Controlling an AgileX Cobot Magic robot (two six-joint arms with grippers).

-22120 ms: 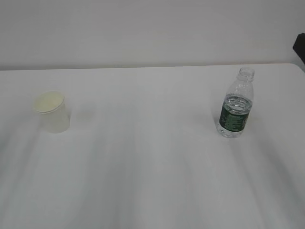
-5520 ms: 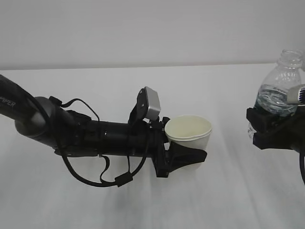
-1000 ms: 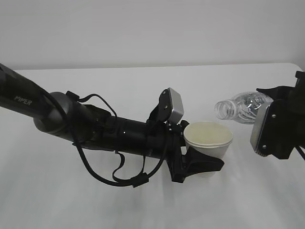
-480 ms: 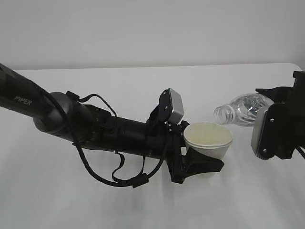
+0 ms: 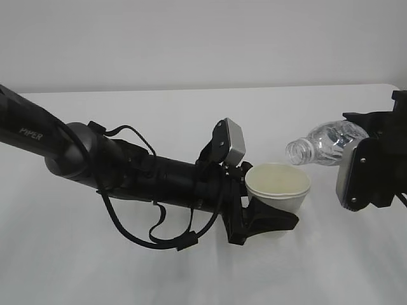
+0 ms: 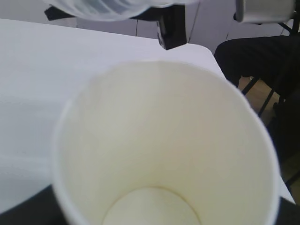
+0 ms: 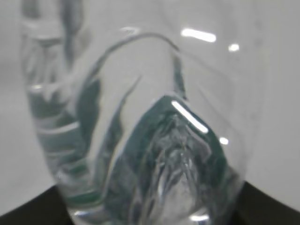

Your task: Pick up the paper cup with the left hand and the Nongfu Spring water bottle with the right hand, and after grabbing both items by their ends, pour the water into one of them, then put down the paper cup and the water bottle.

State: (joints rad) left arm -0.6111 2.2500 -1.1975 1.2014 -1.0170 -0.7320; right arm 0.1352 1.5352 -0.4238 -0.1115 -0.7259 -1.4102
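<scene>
Your left hand gripped the paper cup upright above the table. Your right hand clasped the Nongfu Spring water bottle, tipped sideways, its open mouth just over the cup's rim.

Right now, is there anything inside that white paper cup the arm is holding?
The paper cup looks empty: its cream wall and round bottom appear dry, with no water visible. The water bottle is tipped with its mouth above the rim. The nearest part of the bottom is out of view.
</scene>
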